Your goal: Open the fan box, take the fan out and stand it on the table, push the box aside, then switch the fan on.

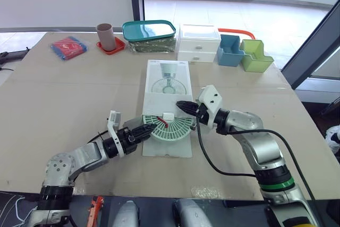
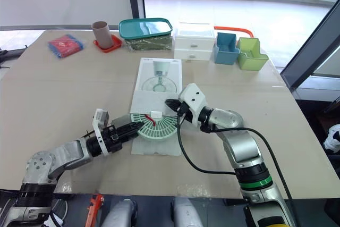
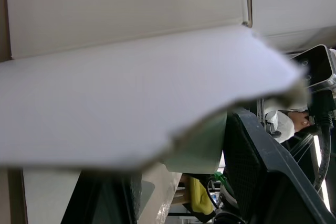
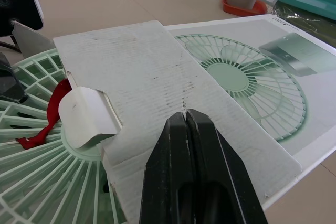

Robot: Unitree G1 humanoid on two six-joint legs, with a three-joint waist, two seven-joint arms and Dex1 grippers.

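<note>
Partly uncovered, the fan (image 1: 169,129) lies in the fan box (image 1: 159,95).

We've got two silver-grey metal arms on show. At the lower left of the frame, the left arm (image 1: 74,160) is built of rounded grey segments with black joint rings. A white bracket (image 1: 113,124) sits at its wrist behind the left gripper (image 1: 151,128), which is slim and black. At the lower right, the right arm (image 1: 257,144) wears a bright green band (image 1: 277,184) with a yellow segment (image 1: 295,221) below it. A boxy white camera housing (image 1: 211,99) with small dark dots caps that wrist. A black cable (image 1: 210,160) loops away from it, and the right gripper (image 1: 179,105) has glossy, tapered black fingers (image 4: 165,182).
</note>
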